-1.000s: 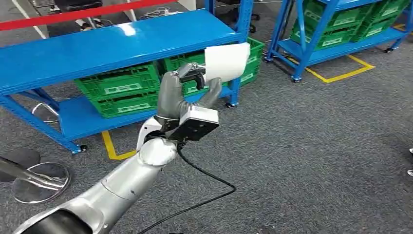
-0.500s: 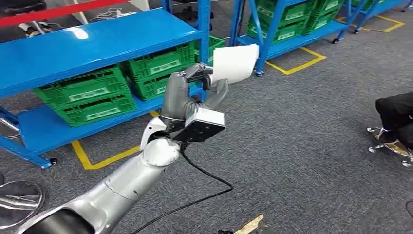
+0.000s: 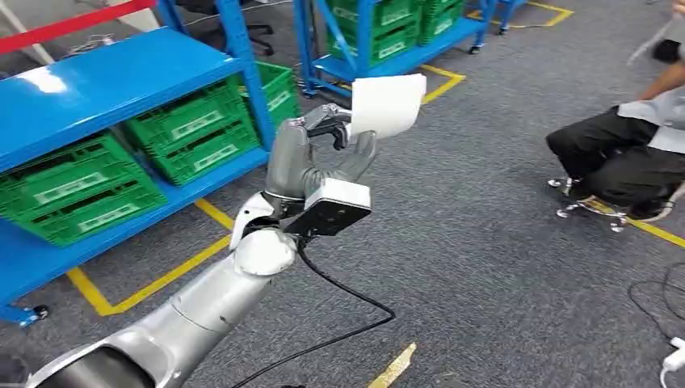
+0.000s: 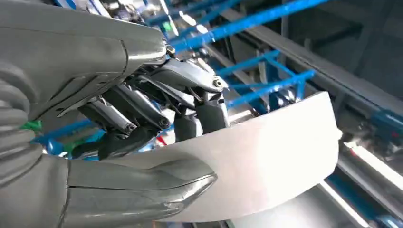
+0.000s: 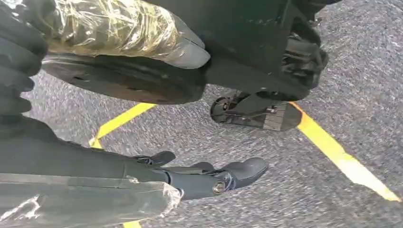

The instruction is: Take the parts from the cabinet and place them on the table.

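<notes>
A white curved part (image 3: 386,106) is held aloft above the grey carpet (image 3: 485,242), pinched at its lower edge between thumb and fingers (image 4: 209,111) of the raised left hand (image 3: 315,153), while the right hand (image 5: 209,178) hangs with nothing in it.

We're on a warehouse or factory storeroom floor: blue steel shelving racks (image 3: 105,77) on castors fill the upper left of the head view, green plastic parts crates (image 3: 81,190) stacked on their lower shelves. More racks stand along the top edge. Yellow floor-marking tape (image 3: 145,283) boxes in each bay on grey industrial carpet (image 3: 501,267).
</notes>
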`<state>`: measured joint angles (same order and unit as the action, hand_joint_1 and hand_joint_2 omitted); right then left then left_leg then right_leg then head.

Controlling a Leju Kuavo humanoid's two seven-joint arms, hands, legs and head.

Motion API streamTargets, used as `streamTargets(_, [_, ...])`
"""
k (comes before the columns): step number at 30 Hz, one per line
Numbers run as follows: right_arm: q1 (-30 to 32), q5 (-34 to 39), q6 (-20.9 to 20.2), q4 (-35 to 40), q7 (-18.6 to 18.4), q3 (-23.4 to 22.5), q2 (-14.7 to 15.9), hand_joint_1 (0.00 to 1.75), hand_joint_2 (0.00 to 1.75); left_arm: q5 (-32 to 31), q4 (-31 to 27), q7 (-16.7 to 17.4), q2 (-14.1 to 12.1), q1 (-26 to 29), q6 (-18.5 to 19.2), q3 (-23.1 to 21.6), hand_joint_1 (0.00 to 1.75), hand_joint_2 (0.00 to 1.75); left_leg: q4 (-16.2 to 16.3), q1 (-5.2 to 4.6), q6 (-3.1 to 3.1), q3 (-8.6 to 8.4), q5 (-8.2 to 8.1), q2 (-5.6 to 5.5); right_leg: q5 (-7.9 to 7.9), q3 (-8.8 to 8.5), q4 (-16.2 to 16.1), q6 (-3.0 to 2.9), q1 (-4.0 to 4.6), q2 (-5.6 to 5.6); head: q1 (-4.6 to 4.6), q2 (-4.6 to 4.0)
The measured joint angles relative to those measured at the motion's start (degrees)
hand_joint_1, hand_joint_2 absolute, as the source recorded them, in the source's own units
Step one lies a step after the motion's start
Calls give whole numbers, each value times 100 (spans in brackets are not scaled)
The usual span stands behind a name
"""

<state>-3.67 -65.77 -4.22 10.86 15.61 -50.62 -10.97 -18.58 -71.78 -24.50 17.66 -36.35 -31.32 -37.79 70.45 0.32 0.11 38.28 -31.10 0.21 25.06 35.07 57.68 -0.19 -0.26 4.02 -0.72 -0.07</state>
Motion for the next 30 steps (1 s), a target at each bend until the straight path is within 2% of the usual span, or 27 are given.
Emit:
streamTargets(1, [-4, 2, -2, 0, 4, 0, 0, 0, 175, 0, 0, 15, 0, -6, 13, 0, 175, 175, -508, 3, 24, -228, 296, -71, 1, -10, 10, 3, -1, 90, 6, 0])
streamTargets(2, [-7, 7, -2, 0, 7, 0, 0, 0, 175, 0, 0, 20, 0, -12, 22, 0, 175, 175, -969, 18, 49, -430, 509, -315, 1, -2, 12, 14, -15, 162, 2, 0])
streamTargets(3, [-20, 11, -7, 0, 7, 0, -2, 0, 175, 0, 0, 20, -4, -15, 29, 0, 175, 175, -1080, 45, 69, -473, 443, -530, -5, 31, 39, 52, 8, 206, -11, 0])
streamTargets(4, [-28, 15, -4, 0, 9, 0, 0, 0, 175, 0, 0, 22, -4, -26, 31, 2, 175, 175, -1205, 44, 53, -511, 403, -500, -23, 86, 48, 91, -26, 294, 17, 0])
streamTargets(5, [-19, 17, -4, 0, 11, 0, 0, 0, 175, 0, 0, 33, 0, -19, 29, 2, 175, 175, -1184, 18, 58, -493, 407, -463, -45, 114, 29, 137, -51, 323, 9, 0])
streamTargets(6, [4, 17, -4, 0, 11, 0, 0, 0, 175, -2, 0, 35, 15, -20, 31, 0, 175, 175, -1186, 1, 71, -496, 414, -414, -71, 117, -7, 180, -74, 390, 22, 0])
streamTargets(7, [17, 17, -4, 0, 11, 0, 4, 0, 175, -2, 0, 33, 35, -26, 33, 2, 175, 175, -1247, 35, 109, -516, 447, -350, -86, 130, -18, 224, -53, 441, 11, 0])
streamTargets(8, [29, 20, -4, 0, 11, 0, 9, 0, 175, -2, 0, 35, 50, -33, 39, 2, 175, 175, -1287, 55, 145, -537, 475, -248, -38, 189, 39, 230, -44, 166, 9, 0])
streamTargets(9, [24, 20, -4, 0, 11, 0, 9, 0, 175, -5, 0, 31, 66, -43, 42, 0, 175, 175, -1290, 50, 161, -542, 475, -202, 95, 279, 217, 243, -9, -104, -52, 0])
streamTargets(10, [-2, 20, -4, 0, 11, 0, 9, 0, 175, -5, 0, 33, 61, -59, 44, 0, 175, 175, -1289, 37, 173, -541, 473, -121, 322, 496, 664, 268, -20, -273, -70, 0])
streamTargets(11, [-20, 20, -4, 0, 13, 0, 9, 0, 175, -5, 0, 33, 50, -56, 42, 2, 175, 175, -1289, 22, 183, -540, 465, -25, 528, 736, 1150, 285, -35, -335, -57, 0])
streamTargets(12, [-24, 20, -4, 0, 15, 2, 9, 0, 175, -4, 0, 33, 41, -56, 44, 2, 175, 175, -1287, 16, 189, -534, 460, 56, 660, 920, 1523, 299, -43, -359, -61, 0])
streamTargets(13, [-19, 20, -4, 0, 15, 2, 9, 0, 175, -5, 0, 33, 35, -50, 44, 0, 175, 175, -1286, 14, 189, -535, 454, 138, 692, 1022, 1736, 313, -47, -374, -68, 0])
streamTargets(14, [-16, 22, -4, 0, 20, 0, 9, 0, 175, -5, 0, 33, 35, -46, 48, -2, 175, 175, -1285, 12, 185, -538, 446, 217, 579, 967, 1645, 318, -48, -387, -63, 0])
streamTargets(15, [-11, 22, -4, 0, 20, 0, 11, 0, 175, -5, 0, 33, 35, -48, 50, -2, 175, 175, -1283, 11, 178, -544, 436, 278, 400, 806, 1349, 312, -48, -408, -66, 0])
streamTargets(16, [-7, 22, -4, 0, 20, 0, 11, 0, 175, -5, 0, 33, 42, -51, 53, -2, 175, 175, -1283, 11, 165, -561, 419, 349, 138, 480, 775, 299, -47, -469, -63, 0])
streamTargets(17, [-10, 26, -4, 0, 20, 0, 11, 0, 175, -5, 0, 33, 48, -58, 59, 0, 175, 175, -1282, 10, 140, -583, 401, 402, -60, 169, 243, 279, -37, -614, -68, 0])
streamTargets(18, [-28, 33, -2, 0, 20, 0, 9, 0, 175, -5, 0, 33, 61, -66, 66, 0, 175, 175, -1284, -21, 108, -590, 384, 454, 81, 34, 10, 250, 48, -895, -65, 0])
streamTargets(19, [-47, 35, -2, 0, 26, 0, 9, 0, 175, 0, 0, 39, 59, -85, 70, -2, 175, 175, -1268, -50, 88, -577, 372, 492, 28, 8, -18, 182, 50, -821, -55, 0])
streamTargets(22, [-28, 35, -4, 0, 24, 0, 11, 0, 175, 0, 2, 42, 63, -94, 79, -11, 175, 175, -1278, -43, 27, -608, 351, 663, 28, 49, -12, 109, 63, -616, -59, 0])
streamTargets(23, [-17, 37, -4, 0, 22, -2, 11, 0, 175, -2, 0, 44, 68, -108, 79, -9, 175, 175, -1250, -8, -29, -604, 286, 579, 3, 16, -47, 66, 14, -548, -50, 0])
streamTargets(24, [-5, 37, -4, 0, 24, -2, 11, 0, 175, -2, 0, 44, 68, -111, 79, -11, 175, 175, -1098, 11, -45, -561, 166, 273, 4, 14, -48, 57, 10, -500, -50, 0])
streamTargets(25, [-12, 37, 0, 0, 24, -4, 11, 0, 175, -5, 0, 42, 63, -113, 79, -13, 175, 175, -749, 11, -47, -413, -50, 114, -1, 7, -47, 36, 7, -440, -41, 0])
streamTargets(27, [-43, 37, -4, 0, 24, -4, 11, 0, 175, 0, 2, 44, 33, -96, 77, -7, 175, 175, 236, 12, -59, 56, -465, 22, 4, -1, -46, 6, 10, -276, -33, 0])
streamTargets(28, [-40, 37, -7, 0, 24, -4, 11, 0, 175, -2, 4, 44, 22, -90, 77, -7, 175, 175, 521, 10, -60, 215, -525, 15, 5, -6, -43, 6, 12, -201, -31, 0])
streamTargets(29, [-27, 37, -4, 0, 24, -4, 11, 0, 175, -2, 4, 46, 15, -82, 77, -7, 175, 175, 567, 12, -56, 275, -445, 13, 5, -12, -38, 7, 11, -120, -33, 0])
streamTargets(30, [-17, 37, -4, 0, 24, -7, 11, 0, 175, -2, 4, 48, 15, -82, 77, -9, 175, 175, 356, 15, -47, 214, -213, 9, 7, -15, -29, 8, 9, -26, -31, 0])
